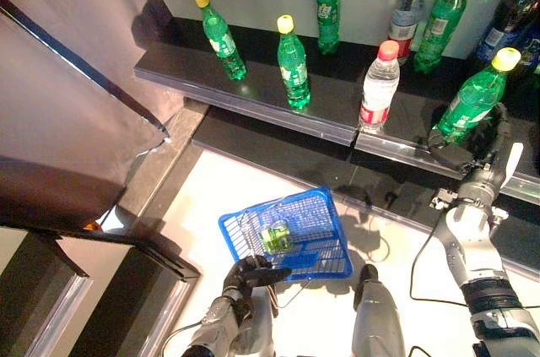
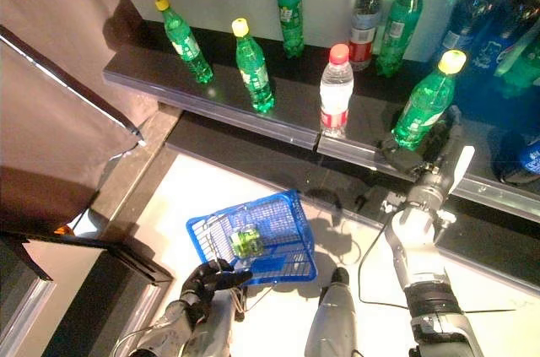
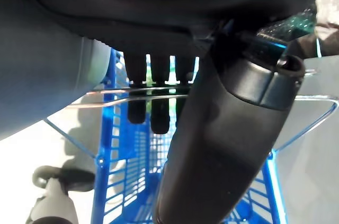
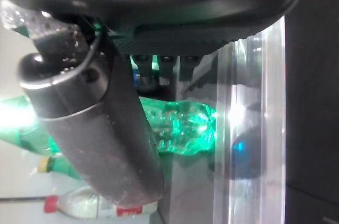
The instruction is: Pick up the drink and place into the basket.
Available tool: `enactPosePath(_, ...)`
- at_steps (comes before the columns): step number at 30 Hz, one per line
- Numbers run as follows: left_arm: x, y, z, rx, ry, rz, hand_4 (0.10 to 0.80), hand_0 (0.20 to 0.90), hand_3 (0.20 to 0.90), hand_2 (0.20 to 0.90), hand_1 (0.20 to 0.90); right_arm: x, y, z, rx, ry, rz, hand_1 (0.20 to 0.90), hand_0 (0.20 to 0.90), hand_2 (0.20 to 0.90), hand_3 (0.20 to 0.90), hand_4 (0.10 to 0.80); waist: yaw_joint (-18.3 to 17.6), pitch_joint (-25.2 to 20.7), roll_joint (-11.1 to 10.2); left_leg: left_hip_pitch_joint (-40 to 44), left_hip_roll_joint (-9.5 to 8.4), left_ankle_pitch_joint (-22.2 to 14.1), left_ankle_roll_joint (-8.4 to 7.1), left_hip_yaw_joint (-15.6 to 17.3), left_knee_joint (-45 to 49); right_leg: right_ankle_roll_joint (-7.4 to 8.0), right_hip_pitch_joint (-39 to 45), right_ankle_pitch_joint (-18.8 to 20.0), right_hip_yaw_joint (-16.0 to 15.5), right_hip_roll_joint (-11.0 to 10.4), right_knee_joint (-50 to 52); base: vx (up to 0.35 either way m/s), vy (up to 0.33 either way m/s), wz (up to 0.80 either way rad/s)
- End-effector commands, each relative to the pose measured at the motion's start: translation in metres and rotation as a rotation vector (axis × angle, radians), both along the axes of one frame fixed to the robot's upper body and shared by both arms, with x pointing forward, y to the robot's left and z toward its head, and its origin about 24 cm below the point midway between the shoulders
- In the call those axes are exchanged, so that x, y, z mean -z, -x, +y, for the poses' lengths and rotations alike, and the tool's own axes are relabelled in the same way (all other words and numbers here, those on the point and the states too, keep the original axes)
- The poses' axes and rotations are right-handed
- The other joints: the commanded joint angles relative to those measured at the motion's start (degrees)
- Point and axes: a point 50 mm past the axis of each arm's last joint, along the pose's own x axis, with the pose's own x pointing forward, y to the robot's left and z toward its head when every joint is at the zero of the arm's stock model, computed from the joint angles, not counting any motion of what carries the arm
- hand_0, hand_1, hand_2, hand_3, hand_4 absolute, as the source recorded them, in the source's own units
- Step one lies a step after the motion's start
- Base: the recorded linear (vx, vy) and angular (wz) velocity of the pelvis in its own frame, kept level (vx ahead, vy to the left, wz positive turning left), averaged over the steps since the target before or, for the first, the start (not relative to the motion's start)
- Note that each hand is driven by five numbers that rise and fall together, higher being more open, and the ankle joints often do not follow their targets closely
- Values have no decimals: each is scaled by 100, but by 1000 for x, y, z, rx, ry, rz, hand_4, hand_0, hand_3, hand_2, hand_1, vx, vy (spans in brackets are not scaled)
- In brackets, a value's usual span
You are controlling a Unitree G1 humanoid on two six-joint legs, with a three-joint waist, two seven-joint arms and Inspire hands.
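Note:
A green drink bottle with a yellow cap stands at the right end of the dark shelf. My right hand is at its base, fingers open behind the green bottle and thumb in front. Lower down, over the white floor, hangs the blue mesh basket. My left hand is shut on its wire handle, fingers hooked over the wire. One green bottle lies inside the basket.
More bottles stand on the shelf: two green ones and a clear red-capped one in front, several behind against the wall. A glass lip edges the shelf. A brown panel rises at left.

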Motion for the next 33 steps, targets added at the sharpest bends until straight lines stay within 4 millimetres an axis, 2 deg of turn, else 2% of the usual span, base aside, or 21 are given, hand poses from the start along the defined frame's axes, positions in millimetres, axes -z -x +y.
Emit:
enactPosePath(1,32,94,92,-116,-247,299,100,300,200,300,300,-76,-14,9,-38,45,-307,900,900,900,900,800,293,184,-507,-731,-214,1491,124,-192,234,-197,852,432,-169,58,-932,0,0,0)
enactPosePath(7,29,87,92,-105,-243,287,100,300,200,300,300,-96,-21,11,-61,81,-322,900,900,900,900,800,317,221,-473,-767,-211,1533,111,-203,262,-212,860,424,-162,69,-971,-7,-1,1)
enactPosePath(8,29,87,92,-104,-242,286,100,300,200,300,300,-98,-22,11,-61,85,-322,712,712,712,680,580,317,221,-469,-766,-205,1544,108,-201,264,-216,871,425,-159,73,-982,1,2,-5)
enactPosePath(9,29,87,92,-102,-241,286,100,300,200,300,300,-99,-23,10,-60,86,-321,453,453,453,378,278,319,218,-465,-763,-200,1551,106,-198,263,-221,889,423,-157,78,-995,4,3,-4)
enactPosePath(10,29,87,92,-101,-240,286,100,300,200,300,300,-102,-23,8,-56,86,-322,300,300,300,200,100,324,210,-457,-745,-197,1553,106,-187,256,-225,919,417,-159,81,-1015,0,0,0)
enactPosePath(22,31,93,95,-94,-246,312,100,300,200,300,300,-110,-25,-3,-36,68,-325,300,300,300,200,100,366,101,-456,-633,-181,1595,105,-180,235,-209,1095,444,-163,96,-1082,7,0,1)
enactPosePath(33,31,108,98,-119,-220,318,100,300,200,300,300,-79,-11,-1,-19,50,-304,300,300,300,200,100,393,-239,-622,-224,-93,1533,153,-40,79,-136,1501,576,-179,63,-1257,69,8,3)
